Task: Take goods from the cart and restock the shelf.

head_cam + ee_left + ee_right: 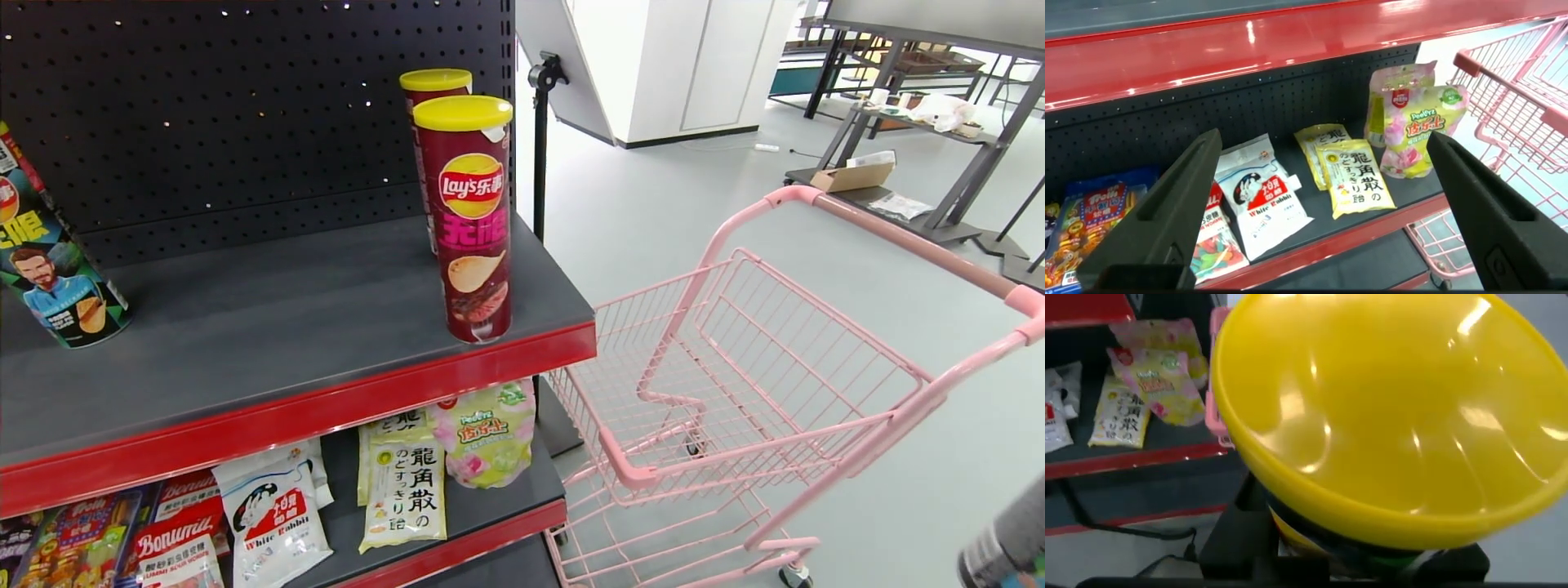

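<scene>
My right gripper (1347, 557) is shut on a chip can with a wide yellow lid (1388, 416); dark fingers (1241, 539) press its sides below the lid. The can hangs beside the shelf's right end, near the pink cart (735, 367), whose basket holds nothing. On the upper shelf (269, 327) two maroon chip cans (473, 220) with yellow lids stand one behind the other at the right end. A green and black can (57, 261) leans at the left. My left gripper (1324, 147) is open before the lower shelf, nothing between its fingers (1167, 220).
Snack bags lie on the lower shelf: a white bag (1261, 204), yellow packets (1351, 171) and pink-green pouches (1417, 131). The upper shelf's middle is bare. A black stand pole (539, 147) rises behind the shelf's right end. Metal racks (914, 122) stand far back right.
</scene>
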You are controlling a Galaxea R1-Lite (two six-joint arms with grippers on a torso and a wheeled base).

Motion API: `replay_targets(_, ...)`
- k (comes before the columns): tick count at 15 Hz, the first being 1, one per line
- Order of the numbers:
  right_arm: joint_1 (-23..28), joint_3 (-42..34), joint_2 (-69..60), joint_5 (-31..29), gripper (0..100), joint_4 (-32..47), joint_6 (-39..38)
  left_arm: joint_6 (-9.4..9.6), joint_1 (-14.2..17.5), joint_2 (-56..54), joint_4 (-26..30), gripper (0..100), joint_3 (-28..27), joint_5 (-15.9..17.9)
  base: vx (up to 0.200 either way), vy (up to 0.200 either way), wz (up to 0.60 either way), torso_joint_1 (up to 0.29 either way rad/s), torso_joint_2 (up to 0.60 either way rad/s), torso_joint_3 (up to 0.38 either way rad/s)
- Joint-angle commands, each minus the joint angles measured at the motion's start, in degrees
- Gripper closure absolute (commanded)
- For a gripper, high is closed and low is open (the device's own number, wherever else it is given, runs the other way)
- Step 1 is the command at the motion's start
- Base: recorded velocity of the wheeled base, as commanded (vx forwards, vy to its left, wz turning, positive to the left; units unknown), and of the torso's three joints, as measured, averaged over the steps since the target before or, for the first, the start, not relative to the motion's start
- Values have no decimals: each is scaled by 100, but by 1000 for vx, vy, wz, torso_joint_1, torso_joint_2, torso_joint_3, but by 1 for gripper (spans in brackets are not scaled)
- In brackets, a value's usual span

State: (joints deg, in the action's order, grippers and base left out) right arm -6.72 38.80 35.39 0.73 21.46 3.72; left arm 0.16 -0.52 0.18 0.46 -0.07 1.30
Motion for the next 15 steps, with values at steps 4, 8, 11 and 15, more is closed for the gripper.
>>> replay_targets(4,48,-602,-2335,-504,100,904,296,-16,0,-1,-2,0,-1,1,0,0,0,0,0,0)
replay_targets(8,39,-690,-2405,-504,100,904,340,-7,0,-1,-2,0,-1,10,0,0,0,15,-44,-27)
replay_targets(11,30,-690,-2361,-504,100,904,340,-7,0,-1,6,0,-1,10,0,0,0,163,-443,-279)
replay_targets(15,21,-707,-2150,-486,100,852,340,-7,0,8,-2,0,-1,10,0,0,0,211,-548,-327)
